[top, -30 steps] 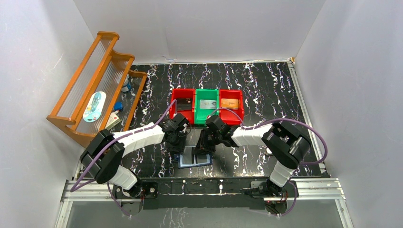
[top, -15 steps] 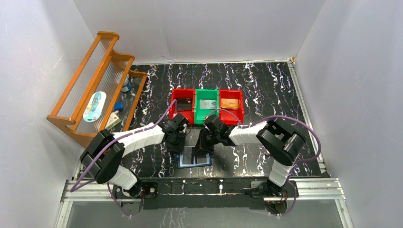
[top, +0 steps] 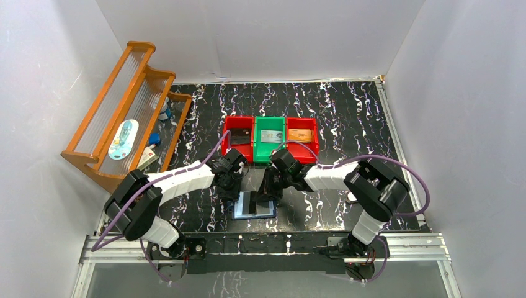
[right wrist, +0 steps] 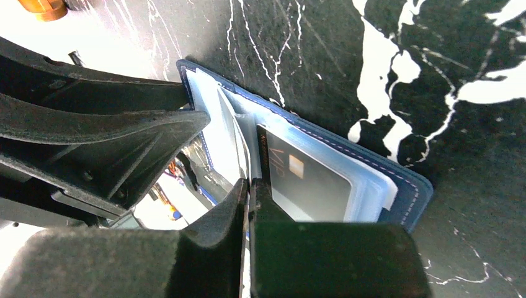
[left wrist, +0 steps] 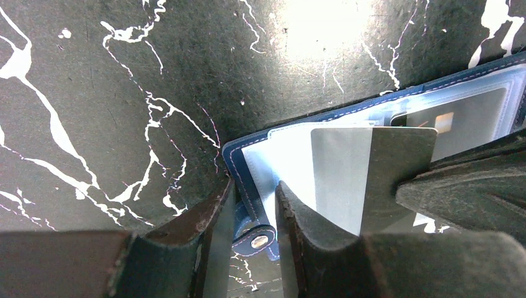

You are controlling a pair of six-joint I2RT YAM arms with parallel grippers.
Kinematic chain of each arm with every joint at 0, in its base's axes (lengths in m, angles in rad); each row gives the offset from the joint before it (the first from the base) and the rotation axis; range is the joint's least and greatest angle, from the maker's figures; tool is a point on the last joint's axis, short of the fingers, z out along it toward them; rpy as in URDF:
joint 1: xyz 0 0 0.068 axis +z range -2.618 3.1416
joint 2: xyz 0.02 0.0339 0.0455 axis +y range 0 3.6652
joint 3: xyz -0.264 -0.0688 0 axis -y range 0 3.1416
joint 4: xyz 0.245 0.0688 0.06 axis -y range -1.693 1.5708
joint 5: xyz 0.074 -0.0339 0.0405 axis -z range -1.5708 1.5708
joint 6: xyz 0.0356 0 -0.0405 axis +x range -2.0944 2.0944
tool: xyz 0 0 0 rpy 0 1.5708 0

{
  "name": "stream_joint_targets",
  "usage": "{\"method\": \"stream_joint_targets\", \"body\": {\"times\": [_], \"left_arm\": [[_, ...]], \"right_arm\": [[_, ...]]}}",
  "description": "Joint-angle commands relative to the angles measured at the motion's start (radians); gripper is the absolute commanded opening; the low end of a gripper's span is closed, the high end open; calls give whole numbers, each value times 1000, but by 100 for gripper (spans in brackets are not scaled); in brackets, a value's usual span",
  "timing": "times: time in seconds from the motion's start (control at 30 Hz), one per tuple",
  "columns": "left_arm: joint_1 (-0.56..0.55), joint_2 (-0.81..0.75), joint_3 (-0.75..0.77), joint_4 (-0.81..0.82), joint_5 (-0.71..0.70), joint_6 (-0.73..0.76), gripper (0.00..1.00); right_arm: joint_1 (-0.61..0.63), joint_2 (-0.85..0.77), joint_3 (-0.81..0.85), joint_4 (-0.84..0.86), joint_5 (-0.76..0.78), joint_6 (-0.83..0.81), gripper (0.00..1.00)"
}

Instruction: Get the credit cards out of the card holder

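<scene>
My right claw (right wrist: 249, 189) is clamped on a credit card (left wrist: 378, 167) partly out of the card holder (right wrist: 406, 186) beneath my fingertips. My left claw (left wrist: 253, 192) straddles its tab edge; I cannot tell whether it grips. Hazard: friction lifts the card holder too, or the thin card slips free.

"VIP" — on the sleeved credit card (right wrist: 307, 186).
</scene>
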Motion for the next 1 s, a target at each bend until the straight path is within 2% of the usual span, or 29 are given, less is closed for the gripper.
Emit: {"method": "stream_joint_targets", "body": {"times": [0.0,0.33,0.5,0.6,0.67,0.8,0.97], "left_arm": [[-14,44,-70,-76,-56,18,27],[-14,31,-67,-76,-61,8,28],[-14,-35,-52,-75,-51,-5,43],[-13,-100,-32,-74,-47,-24,54],[-14,-139,-25,-63,-39,-29,57],[-14,-190,-30,-6,29,-17,59],[-13,-148,-23,28,133,16,56]], "right_arm": [[-21,-39,-19,-21,8,-34,8],[-34,-78,-55,33,-7,-10,9],[-36,-51,-78,123,-47,39,11],[-35,-43,-79,118,-37,44,11],[-34,-42,-74,101,-24,40,11],[-35,-29,-69,91,-23,33,11],[-35,-34,-73,88,-16,35,12]]}}
